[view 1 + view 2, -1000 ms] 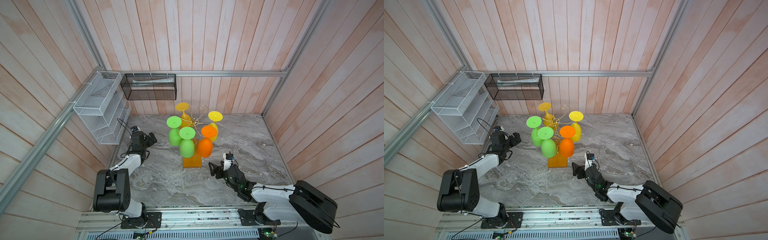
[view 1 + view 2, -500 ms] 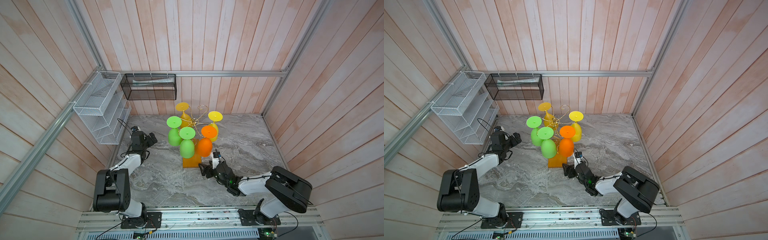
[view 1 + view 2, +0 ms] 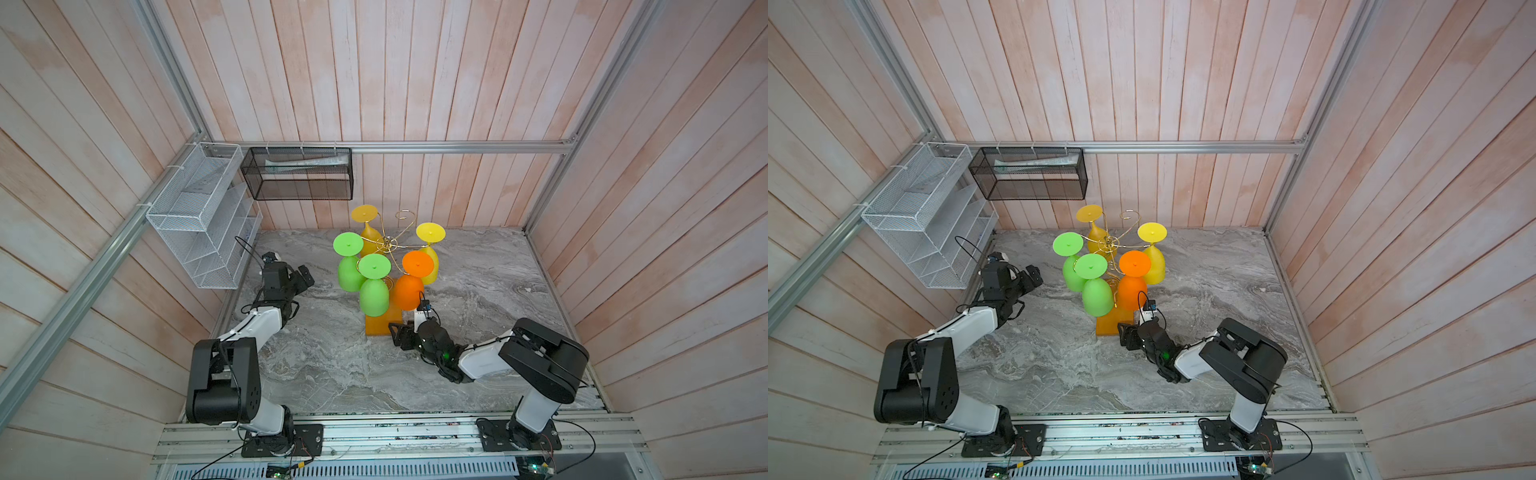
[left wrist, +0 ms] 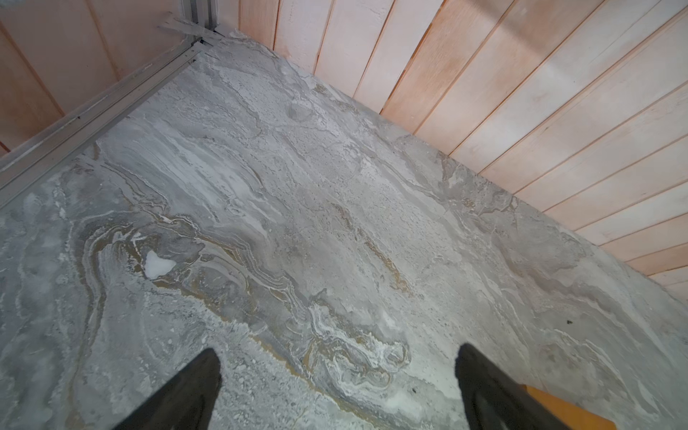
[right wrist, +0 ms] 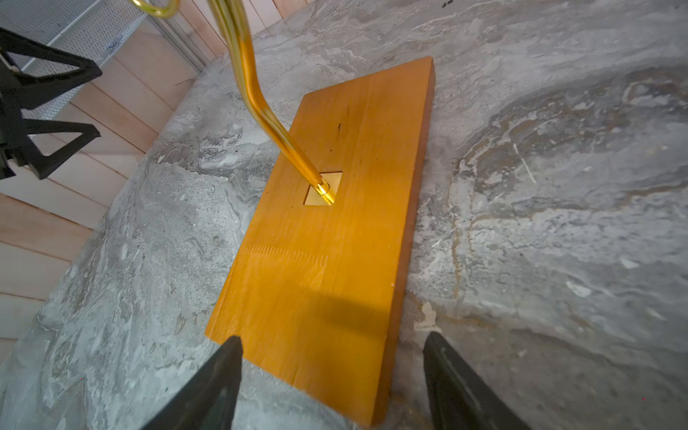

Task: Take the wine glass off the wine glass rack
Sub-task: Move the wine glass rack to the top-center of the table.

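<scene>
The wine glass rack (image 3: 388,243) is a gold wire stand on an amber wooden base (image 3: 380,324) mid-table. Several wine glasses hang upside down from it: two green (image 3: 374,297), one orange (image 3: 409,291) and two yellow (image 3: 432,259). My right gripper (image 3: 405,332) sits low at the base's near end. In the right wrist view it (image 5: 333,338) is open, its fingers either side of the base (image 5: 335,242) with a gap on one side. My left gripper (image 3: 305,274) hovers open over bare marble left of the rack, nothing between its fingers (image 4: 201,376).
A white wire-mesh shelf (image 3: 199,216) hangs on the left wall and a black mesh basket (image 3: 297,174) on the back wall. Wooden walls close in three sides of the marble table (image 3: 478,282). A corner of the base (image 4: 558,413) shows beside the left gripper.
My right arm has swung left and forward from open table to the near end of the rack's base, and its jaws have narrowed. The left arm and the glasses have not moved.
</scene>
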